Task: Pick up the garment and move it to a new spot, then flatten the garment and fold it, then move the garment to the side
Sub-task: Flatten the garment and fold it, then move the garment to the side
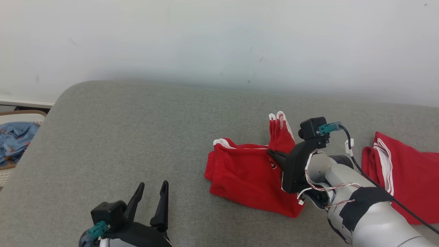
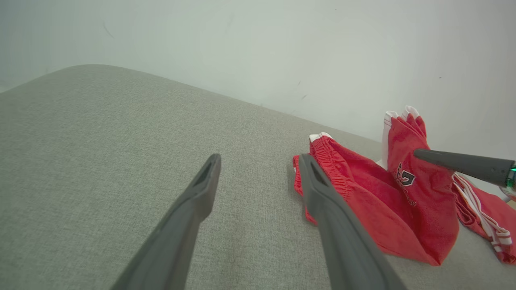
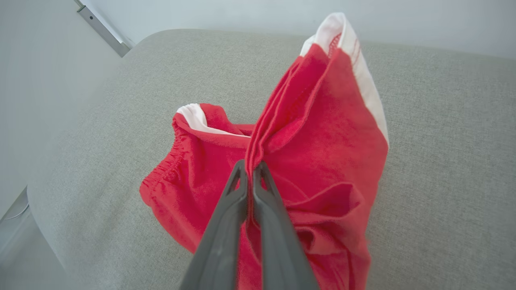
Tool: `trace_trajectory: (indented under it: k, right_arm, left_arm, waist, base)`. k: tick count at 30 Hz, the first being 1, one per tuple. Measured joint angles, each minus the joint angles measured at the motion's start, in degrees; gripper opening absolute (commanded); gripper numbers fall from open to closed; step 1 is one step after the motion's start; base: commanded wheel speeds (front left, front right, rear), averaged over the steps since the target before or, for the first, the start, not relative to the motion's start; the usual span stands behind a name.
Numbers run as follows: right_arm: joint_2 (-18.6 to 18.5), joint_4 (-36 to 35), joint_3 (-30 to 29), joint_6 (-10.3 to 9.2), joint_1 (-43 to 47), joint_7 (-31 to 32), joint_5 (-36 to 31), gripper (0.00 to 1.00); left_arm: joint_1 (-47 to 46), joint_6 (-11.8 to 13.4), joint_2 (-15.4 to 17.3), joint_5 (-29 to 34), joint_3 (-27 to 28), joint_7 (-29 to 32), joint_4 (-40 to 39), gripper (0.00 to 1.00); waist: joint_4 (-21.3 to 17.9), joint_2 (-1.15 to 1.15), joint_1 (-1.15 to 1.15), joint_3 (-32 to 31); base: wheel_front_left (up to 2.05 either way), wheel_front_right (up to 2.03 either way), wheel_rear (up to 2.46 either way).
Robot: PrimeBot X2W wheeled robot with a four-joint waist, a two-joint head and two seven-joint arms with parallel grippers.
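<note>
1. Right gripper [image 1: 271, 153], head view: the fingers are pressed together on a raised fold of the red shorts [image 1: 240, 171]. The pinched fold stands up above the fingers with its white hem on top. The remainder of the shorts lies on the grey cushion [image 1: 137, 137], right of centre.
2. Left gripper [image 1: 153, 184], head view: the fingers are spread wide with nothing between them. It sits at the lower left over bare cushion, well apart from the shorts.
3. Surroundings, head view: a second red garment [image 1: 404, 171] with white stripes lies on the cushion at the far right, apart from the shorts. A white wall [image 1: 219, 41] rises behind the cushion. A blue cloth [image 1: 13, 140] lies beyond the cushion's left edge.
4. Left wrist view: both fingers point over bare cushion. The shorts [image 2: 363, 193] lie just beyond the right-hand finger, and a dark logo shows on the lifted part. One finger of the right gripper enters from the right edge, its tip at the lifted fold.
5. Right wrist view: the fingertips are closed on bunched red fabric. The lifted part [image 3: 330, 133] tilts up and right, with white trim along its upper edge. The waistband rests on the cushion to the left.
</note>
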Motion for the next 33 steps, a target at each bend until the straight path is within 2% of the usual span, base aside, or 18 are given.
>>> trace_trajectory:
  k: [11,21,28,29,30,33]
  right_arm:
    - [1.36,-3.01,0.48,0.00,0.00,6.10,4.49,0.00]
    - [2.47,0.98,-1.74,-0.08,-0.68,10.88,9.45,0.00]
    - [2.87,3.93,-2.31,-1.41,-1.49,12.25,10.60,0.00]
    - [2.90,4.23,-2.25,-1.62,-1.49,12.63,10.88,0.20]
    - [2.96,4.43,-1.98,-1.85,-1.49,12.68,10.88,1.00]
    - [3.28,5.19,-1.43,-2.03,-1.95,13.00,10.76,1.00]
  left_arm:
    - [-0.04,-0.07,-1.21,-0.01,-1.30,0.45,1.24,1.00]
    - [-0.34,-0.54,-2.19,-0.03,-3.00,0.54,2.27,1.00]
    - [-1.39,-1.01,-2.88,-0.03,-4.55,0.78,3.19,1.00]
    - [-1.40,-1.00,-2.94,-0.04,-4.69,0.78,3.22,1.00]
    - [-1.39,-1.00,-2.99,-0.10,-4.72,0.78,3.22,1.00]
    - [-1.40,-0.99,-3.00,-0.31,-4.63,0.76,3.25,1.00]
  waist:
    - [3.67,0.00,0.00,-1.20]
    - [6.56,0.00,0.00,-1.49]
    - [9.10,0.00,0.00,-1.51]
    - [9.48,0.00,0.00,-1.49]
    - [9.85,0.00,0.00,-1.45]
    - [10.73,0.00,0.00,-1.16]
  base:
    - [0.00,0.00,0.00]
    - [0.00,0.00,0.00]
    - [0.00,0.00,0.00]
    - [0.00,0.00,0.00]
    - [0.00,0.00,0.00]
    - [0.00,0.00,0.00]
